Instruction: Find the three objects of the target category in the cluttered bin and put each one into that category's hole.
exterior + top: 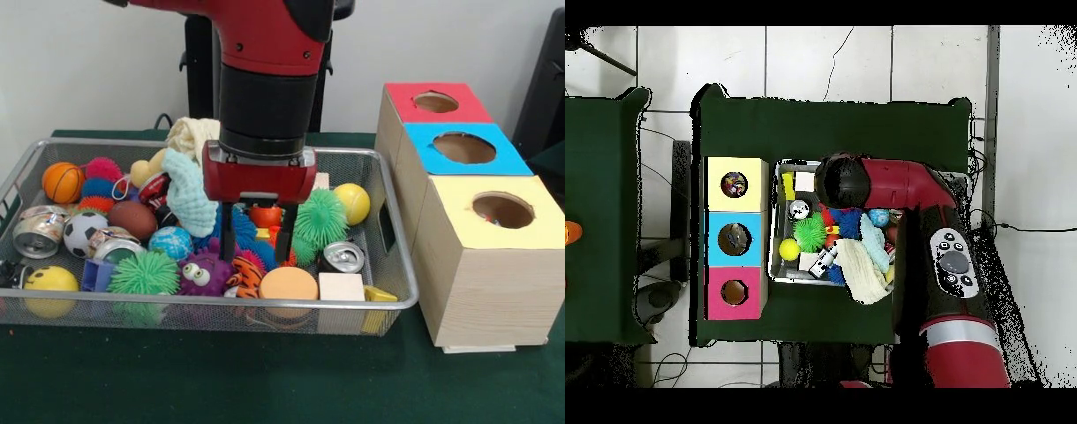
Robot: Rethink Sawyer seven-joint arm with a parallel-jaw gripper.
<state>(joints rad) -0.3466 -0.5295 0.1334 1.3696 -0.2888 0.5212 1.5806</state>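
a wire mesh bin (388,221) on a green worktop (221,380) holds a basketball (62,181), a soccer ball (81,231) and spiky green balls (144,273). at its centre the end effector (256,238) reaches down into the clutter, fingers fully parted around nothing clear. at right stand three boxes with holes: red (436,102), blue (464,147), yellow (502,210).

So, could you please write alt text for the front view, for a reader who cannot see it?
A red and black robot arm lowers its open end effector into a wire mesh bin crowded with balls, spiky toys and cans. Beside the bin stands a wooden box with red, blue and yellow tops, each with a round hole.
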